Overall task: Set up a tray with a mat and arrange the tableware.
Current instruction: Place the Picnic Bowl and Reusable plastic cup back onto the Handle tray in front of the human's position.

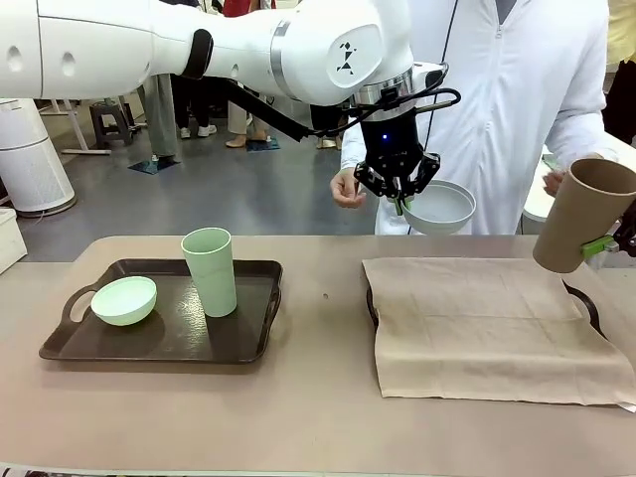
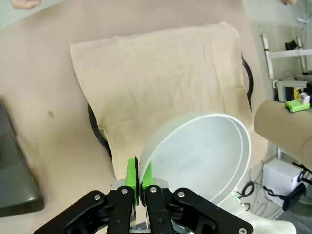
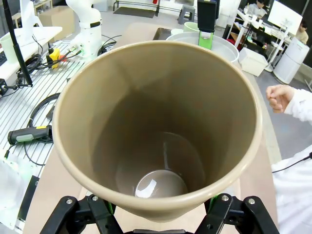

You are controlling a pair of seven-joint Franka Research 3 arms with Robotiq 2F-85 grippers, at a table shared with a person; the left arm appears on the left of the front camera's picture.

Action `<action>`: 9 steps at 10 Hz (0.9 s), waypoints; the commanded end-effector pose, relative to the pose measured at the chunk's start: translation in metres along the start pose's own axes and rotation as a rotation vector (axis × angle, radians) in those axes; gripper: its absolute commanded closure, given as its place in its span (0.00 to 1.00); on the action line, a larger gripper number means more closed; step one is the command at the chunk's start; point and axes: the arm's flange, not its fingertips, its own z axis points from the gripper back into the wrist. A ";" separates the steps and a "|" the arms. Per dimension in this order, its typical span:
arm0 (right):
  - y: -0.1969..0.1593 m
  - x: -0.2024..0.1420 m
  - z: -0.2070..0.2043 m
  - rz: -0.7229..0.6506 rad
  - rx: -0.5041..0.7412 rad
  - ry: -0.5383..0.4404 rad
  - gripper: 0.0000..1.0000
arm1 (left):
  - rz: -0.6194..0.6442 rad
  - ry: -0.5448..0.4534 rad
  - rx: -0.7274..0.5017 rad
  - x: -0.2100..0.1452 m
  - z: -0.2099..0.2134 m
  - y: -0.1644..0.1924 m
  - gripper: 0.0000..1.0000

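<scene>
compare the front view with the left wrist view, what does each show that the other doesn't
Front view adds the mint green cup and mint green bowl on the dark tray, and the person's white coat. Left wrist view adds a white box with cables, and a close look at the green pads pinching the pale blue-grey bowl by its rim. Both share the left gripper holding that bowl, the mat, and the brown cup.
</scene>
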 end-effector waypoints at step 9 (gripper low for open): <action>-0.004 0.001 0.001 0.014 -0.006 -0.008 1.00 | -0.008 -0.005 0.003 0.000 0.002 0.001 1.00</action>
